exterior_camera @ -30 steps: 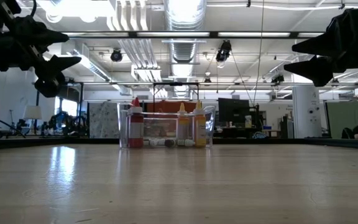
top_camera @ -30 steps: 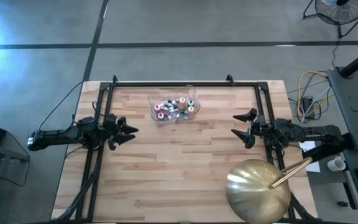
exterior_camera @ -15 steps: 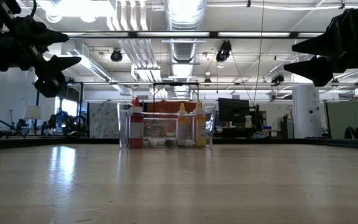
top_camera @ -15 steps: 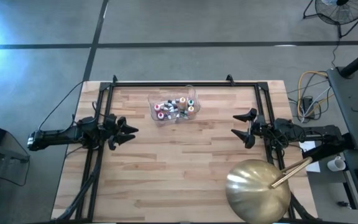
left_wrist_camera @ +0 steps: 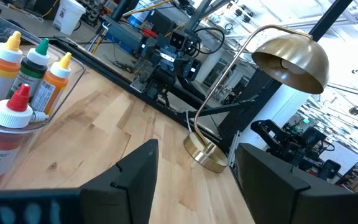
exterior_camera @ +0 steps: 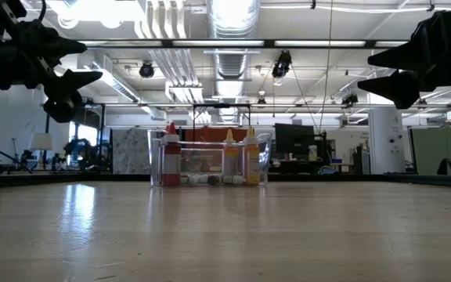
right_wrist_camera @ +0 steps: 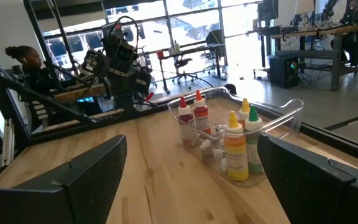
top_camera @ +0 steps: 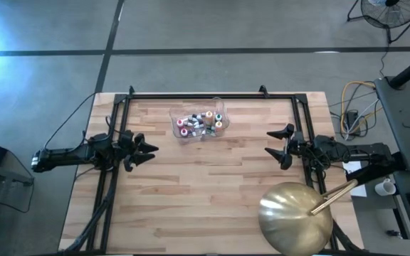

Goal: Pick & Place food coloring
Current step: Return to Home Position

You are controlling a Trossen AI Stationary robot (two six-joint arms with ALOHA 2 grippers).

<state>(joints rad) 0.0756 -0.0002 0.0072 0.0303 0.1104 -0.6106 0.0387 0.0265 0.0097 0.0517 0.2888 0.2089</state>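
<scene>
Right claw spread wide, left one part open, both carrying nothing; all the food coloring sitting in the clear tub.

High view: the food coloring [top_camera: 199, 124] is lying bunched inside the clear tub [top_camera: 221, 107] near the table's [top_camera: 205, 192] far edge; the left gripper [top_camera: 148, 150] and right gripper [top_camera: 272, 142] are hanging open at opposite sides, well apart from it. Low view: a few bottles are standing upright, others lying flat. Left wrist view: the red-capped bottle [left_wrist_camera: 8, 134] is showing letters that seem to end in "master"; other print is too small to read. Right wrist view: no label is reading clearly. The bottles are probably handling light, smooth and squeezable, liable to roll; a gentle pinch across the body below the cap looks safest.
</scene>
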